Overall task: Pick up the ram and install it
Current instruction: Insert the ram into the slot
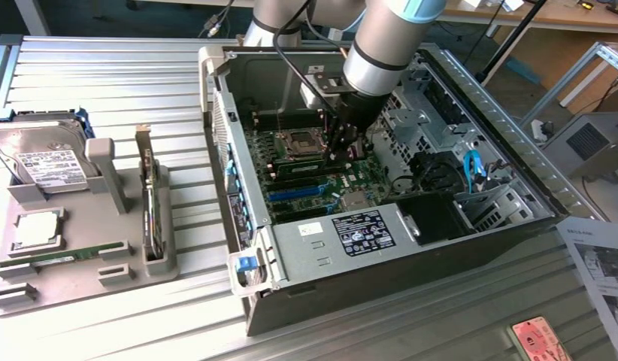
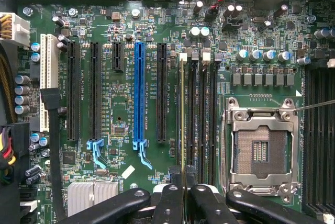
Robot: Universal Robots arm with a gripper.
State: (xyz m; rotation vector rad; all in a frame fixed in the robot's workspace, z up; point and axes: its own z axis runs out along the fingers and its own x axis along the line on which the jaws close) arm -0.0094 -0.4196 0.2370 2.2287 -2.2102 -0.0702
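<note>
Over the board's (image 2: 119,110) slots (image 2: 201,119) by the socket (image 2: 260,148), my gripper (image 2: 183,203) is clamped on the ram (image 2: 181,114), edge-on above a slot: insert step, I judge; needs square alignment, straight push.

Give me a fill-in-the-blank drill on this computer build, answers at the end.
1. The gripper is ____ on the ram.
2. The long expansion slot standing between black ones is ____.
3. The CPU socket beside the memory slots is ____.
Answers: shut; blue; empty.
</note>
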